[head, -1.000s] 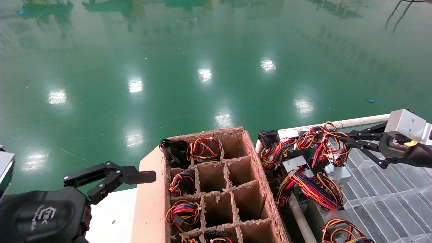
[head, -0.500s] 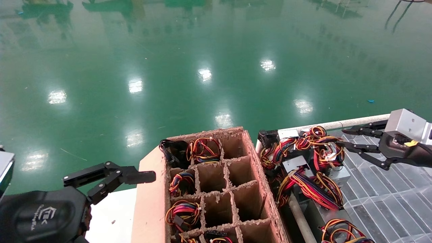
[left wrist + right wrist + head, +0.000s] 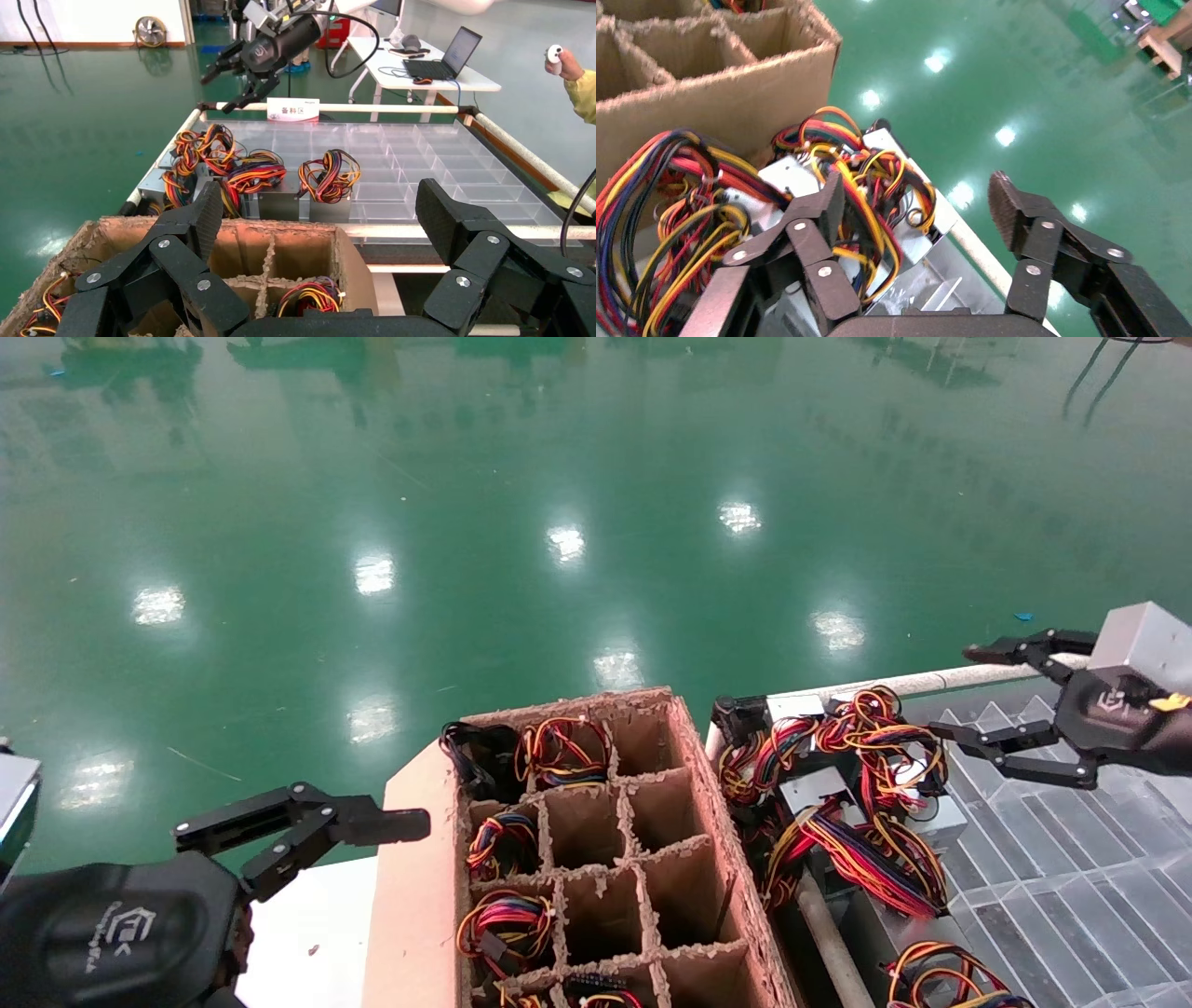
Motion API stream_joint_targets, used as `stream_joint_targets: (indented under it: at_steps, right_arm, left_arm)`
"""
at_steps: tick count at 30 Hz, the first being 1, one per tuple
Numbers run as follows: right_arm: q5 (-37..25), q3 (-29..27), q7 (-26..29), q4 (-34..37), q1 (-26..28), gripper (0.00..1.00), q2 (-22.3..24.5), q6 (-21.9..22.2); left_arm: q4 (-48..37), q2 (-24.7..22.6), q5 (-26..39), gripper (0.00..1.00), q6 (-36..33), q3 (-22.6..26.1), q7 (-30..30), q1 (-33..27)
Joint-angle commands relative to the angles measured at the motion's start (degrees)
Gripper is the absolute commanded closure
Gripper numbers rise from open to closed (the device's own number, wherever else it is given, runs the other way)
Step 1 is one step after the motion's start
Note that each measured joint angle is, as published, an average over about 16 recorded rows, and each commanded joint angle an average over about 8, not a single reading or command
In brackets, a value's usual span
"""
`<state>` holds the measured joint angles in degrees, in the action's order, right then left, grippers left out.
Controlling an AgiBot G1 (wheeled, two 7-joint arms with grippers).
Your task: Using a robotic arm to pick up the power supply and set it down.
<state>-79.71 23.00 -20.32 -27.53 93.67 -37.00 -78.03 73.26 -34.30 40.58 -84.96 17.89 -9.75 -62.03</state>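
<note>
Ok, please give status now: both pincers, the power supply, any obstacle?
Right pincer open, empty, above the rack's far rail. Left pincer open, parked beside the cardboard box. Power supply lies among tangled wires; snag possible.

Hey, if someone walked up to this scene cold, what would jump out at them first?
Probably the tangle of power supplies with bright looped wires, piled at the far-left corner of the clear gridded tray. The right pincer hangs open just beyond them, holding nothing. Left of the tray stands a divided cardboard box with wire bundles in some cells; the left pincer sits idle beside it.
</note>
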Motion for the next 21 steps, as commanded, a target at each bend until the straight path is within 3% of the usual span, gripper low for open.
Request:
stream_joint_targets:
  at_steps: [1, 8, 21]
  right_arm:
    - [0.4, -0.3, 0.3, -0.1, 0.3, 0.00, 0.1, -0.3]
    - [2.5, -1.0, 1.8, -1.5, -0.8, 0.00, 0.2, -0.8]
    - [10.4, -2.3, 8.3, -11.3, -7.7, 0.00, 0.6, -2.3]
  left_arm:
    - [0.0, 0.0, 0.0, 0.00, 0.0, 0.0, 0.0, 0.0]
    - [0.0, 0.0, 0.0, 0.00, 0.0, 0.0, 0.0, 0.0]
    - [-0.1, 0.0, 0.0, 0.00, 0.0, 0.0, 0.0, 0.0]
